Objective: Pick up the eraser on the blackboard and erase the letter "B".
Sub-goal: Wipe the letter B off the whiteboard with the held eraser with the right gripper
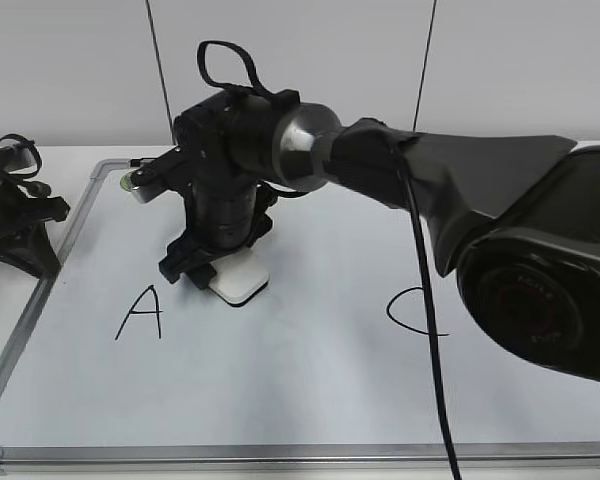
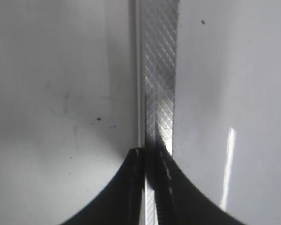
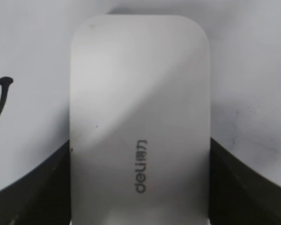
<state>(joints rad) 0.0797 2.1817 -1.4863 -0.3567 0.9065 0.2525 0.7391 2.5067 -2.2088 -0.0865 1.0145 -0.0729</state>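
The eraser (image 3: 139,122) is clamped between the right gripper (image 1: 212,272) fingers and pressed flat on the blackboard (image 1: 310,400) between the A (image 1: 140,313) and C (image 1: 412,312), presumably for wiping; no B is visible; the left gripper (image 2: 147,187), seemingly closed, is parked by the frame.

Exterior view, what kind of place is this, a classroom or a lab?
Probably a robot test bench, not a classroom: the whiteboard lies flat on a white table, two black robot arms work over it, and the right gripper holds an eraser.
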